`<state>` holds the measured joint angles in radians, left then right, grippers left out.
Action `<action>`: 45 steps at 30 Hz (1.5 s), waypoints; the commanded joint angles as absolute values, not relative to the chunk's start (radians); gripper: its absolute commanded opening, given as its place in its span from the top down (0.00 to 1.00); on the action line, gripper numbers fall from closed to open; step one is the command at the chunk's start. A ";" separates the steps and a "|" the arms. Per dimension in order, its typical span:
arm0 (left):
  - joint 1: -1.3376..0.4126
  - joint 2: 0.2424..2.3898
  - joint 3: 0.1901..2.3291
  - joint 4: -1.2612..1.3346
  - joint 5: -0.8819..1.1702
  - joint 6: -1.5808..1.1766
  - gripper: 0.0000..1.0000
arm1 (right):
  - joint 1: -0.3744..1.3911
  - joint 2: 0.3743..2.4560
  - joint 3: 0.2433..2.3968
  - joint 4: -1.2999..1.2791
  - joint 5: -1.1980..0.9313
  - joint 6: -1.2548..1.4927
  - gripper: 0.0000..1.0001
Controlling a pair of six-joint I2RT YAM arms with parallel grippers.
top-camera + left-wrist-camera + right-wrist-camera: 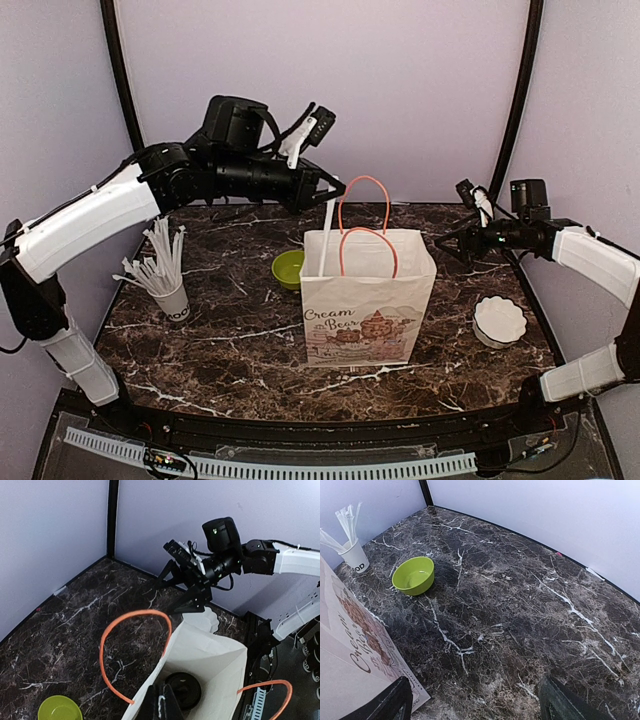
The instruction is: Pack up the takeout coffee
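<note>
Sitting low inside the paper bag [212, 655], the takeout coffee [183, 690] shows only its black round lid at the lower centre of the left wrist view, so the cup looks already packed. It is judged light and easily crushed: a thin paper wall that would buckle under a hard squeeze, and a smooth plastic lid that could pop off. The safest hold would be a gentle one around the wall just under the rim, with the cup kept upright. Directly above the bag's mouth, the left gripper [160, 706] is pinched on a white straw [325, 238] pointing down into the bag. At mid right of the overhead view, the right gripper [479, 697] hangs over the marble table [520, 595] with its jaws spread wide and nothing between them.
</note>
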<state>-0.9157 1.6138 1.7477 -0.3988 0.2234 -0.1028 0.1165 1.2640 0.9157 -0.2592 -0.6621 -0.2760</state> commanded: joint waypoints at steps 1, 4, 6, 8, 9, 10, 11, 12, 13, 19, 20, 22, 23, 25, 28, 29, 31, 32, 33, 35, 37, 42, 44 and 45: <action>-0.943 1.669 1.793 -0.498 0.259 -0.040 0.92 | 0.112 1.261 0.922 -0.259 -0.684 -0.290 0.12; -0.965 1.737 1.856 -0.583 0.333 -0.013 0.63 | 0.112 1.270 0.925 -0.264 -0.687 -0.290 0.12; -0.983 1.760 1.903 -0.636 0.321 0.040 0.22 | 0.112 1.274 0.926 -0.265 -0.690 -0.290 0.12; -0.987 1.754 1.923 -0.657 0.272 0.067 0.05 | 0.111 1.277 0.926 -0.266 -0.694 -0.291 0.12; -0.988 1.748 1.920 -0.655 0.227 0.087 0.02 | 0.112 1.278 0.926 -0.267 -0.696 -0.291 0.12; -0.988 1.731 1.915 -0.653 0.202 0.096 0.02 | 0.111 1.278 0.928 -0.267 -0.695 -0.291 0.12; -0.988 1.722 1.904 -0.646 0.147 0.114 0.01 | 0.111 1.278 0.928 -0.268 -0.696 -0.291 0.11; -0.988 1.701 1.896 -0.640 0.116 0.123 0.01 | 0.113 1.277 0.927 -0.269 -0.696 -0.291 0.11; -0.988 1.690 1.876 -0.626 0.059 0.135 0.01 | 0.112 1.274 0.929 -0.268 -0.698 -0.290 0.11; -0.983 1.555 1.733 -0.523 -0.175 0.171 0.01 | 0.112 1.250 0.979 -0.296 -0.620 -0.269 0.02; -0.976 1.542 1.705 -0.502 -0.189 0.169 0.01 | 0.111 1.246 0.998 -0.312 -0.597 -0.266 0.02; -0.957 1.510 1.668 -0.477 -0.244 0.149 0.01 | 0.111 1.235 1.045 -0.344 -0.565 -0.253 0.02; -0.949 1.490 1.658 -0.472 -0.256 0.138 0.01 | 0.111 1.230 1.070 -0.363 -0.554 -0.244 0.02; -0.918 1.462 1.634 -0.465 -0.293 0.102 0.01 | 0.111 1.221 1.119 -0.392 -0.525 -0.219 0.02; -0.858 1.422 1.581 -0.446 -0.342 0.067 0.01 | 0.109 1.200 1.186 -0.431 -0.487 -0.197 0.02; -0.845 1.399 1.569 -0.440 -0.355 0.064 0.01 | 0.110 1.191 1.208 -0.441 -0.469 -0.189 0.02; -0.815 1.368 1.516 -0.419 -0.401 0.065 0.01 | 0.109 1.168 1.260 -0.453 -0.391 -0.146 0.02; -0.797 1.351 1.504 -0.405 -0.435 0.069 0.01 | 0.109 1.150 1.279 -0.449 -0.344 -0.116 0.02; -0.788 1.345 1.482 -0.394 -0.448 0.072 0.01 | 0.108 1.136 1.291 -0.437 -0.285 -0.081 0.02; -0.751 1.333 1.462 -0.390 -0.480 0.074 0.01 | 0.107 1.105 1.302 -0.404 -0.176 -0.021 0.02; -0.721 1.331 1.452 -0.398 -0.507 0.063 0.01 | 0.109 1.083 1.306 -0.379 -0.086 0.011 0.02; -0.697 1.317 1.420 -0.401 -0.510 0.032 0.01 | 0.108 1.053 1.297 -0.352 0.043 0.042 0.02; -0.696 1.302 1.401 -0.392 -0.486 0.027 0.01 | 0.108 1.043 1.280 -0.348 0.009 0.027 0.02; -0.696 1.299 1.390 -0.385 -0.473 0.023 0.01 | 0.108 1.039 1.276 -0.352 -0.018 0.031 0.02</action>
